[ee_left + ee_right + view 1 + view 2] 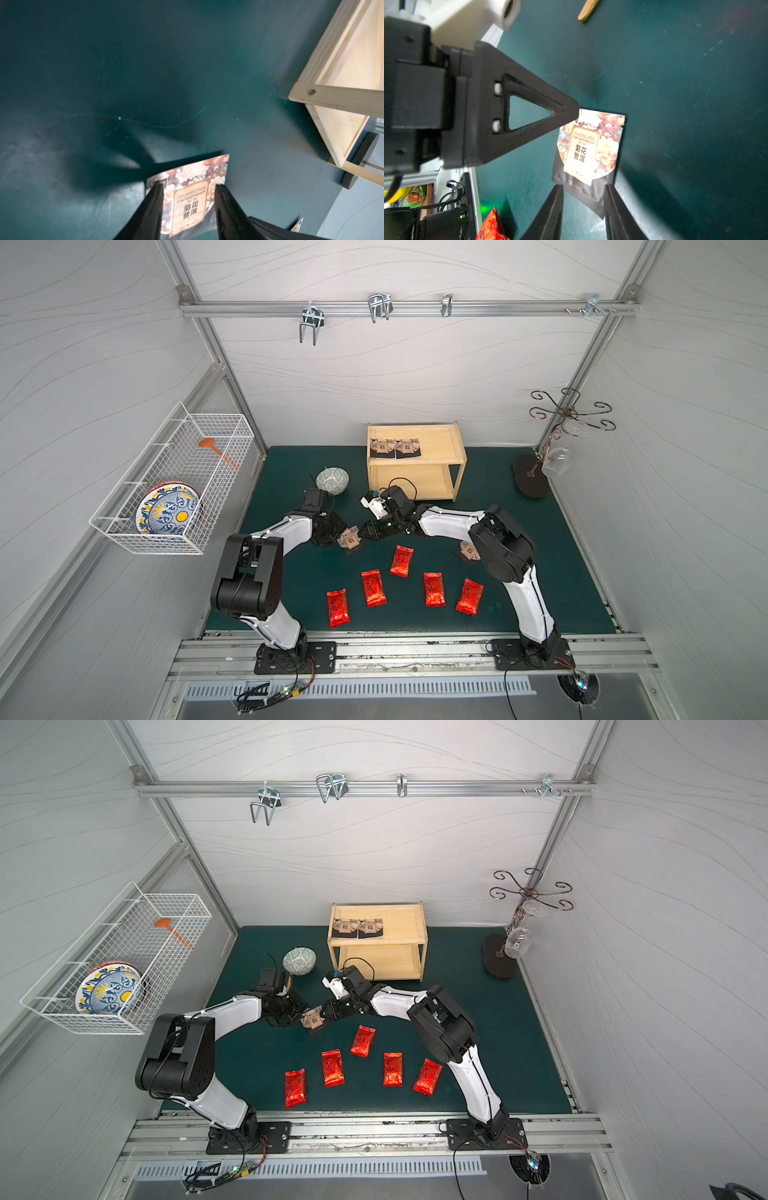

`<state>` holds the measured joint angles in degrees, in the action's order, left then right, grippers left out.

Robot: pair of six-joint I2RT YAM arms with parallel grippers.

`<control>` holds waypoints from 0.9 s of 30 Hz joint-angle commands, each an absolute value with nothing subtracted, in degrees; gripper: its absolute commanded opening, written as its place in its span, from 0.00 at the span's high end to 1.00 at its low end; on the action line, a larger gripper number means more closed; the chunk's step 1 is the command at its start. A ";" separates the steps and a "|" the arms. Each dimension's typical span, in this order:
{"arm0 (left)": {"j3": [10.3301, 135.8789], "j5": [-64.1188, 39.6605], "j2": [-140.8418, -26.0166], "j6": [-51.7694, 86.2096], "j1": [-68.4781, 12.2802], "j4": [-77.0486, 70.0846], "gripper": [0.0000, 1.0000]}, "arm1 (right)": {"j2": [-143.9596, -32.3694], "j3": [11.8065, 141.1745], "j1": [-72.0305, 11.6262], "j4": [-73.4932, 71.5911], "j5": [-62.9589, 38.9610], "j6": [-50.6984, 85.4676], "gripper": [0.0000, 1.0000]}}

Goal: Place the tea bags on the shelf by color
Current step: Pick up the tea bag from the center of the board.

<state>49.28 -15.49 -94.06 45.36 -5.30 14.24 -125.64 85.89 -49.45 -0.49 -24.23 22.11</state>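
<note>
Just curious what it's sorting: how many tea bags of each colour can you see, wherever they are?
Red tea bags: 5
Beige tea bags: 4
Total: 9

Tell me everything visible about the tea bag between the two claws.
The floral tea bag is a flat, squarish sachet: beige label reading Chrysanthemum Pu Er, flower print, black lower band. It sits angled over the green mat, casting a shadow, between the left claw and right claw, whose fingers straddle opposite ends. Whether either grips it is unclear.
</note>
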 commanded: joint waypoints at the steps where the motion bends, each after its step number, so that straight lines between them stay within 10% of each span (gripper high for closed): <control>1: 51.51 -16.57 -95.33 45.98 -5.49 11.60 0.54 | -127.46 87.09 -48.93 -0.26 -23.83 23.43 0.63; 27: 47.16 -16.98 -94.92 47.90 -5.54 9.05 0.55 | -133.13 88.13 -47.46 -3.97 -36.15 45.50 0.72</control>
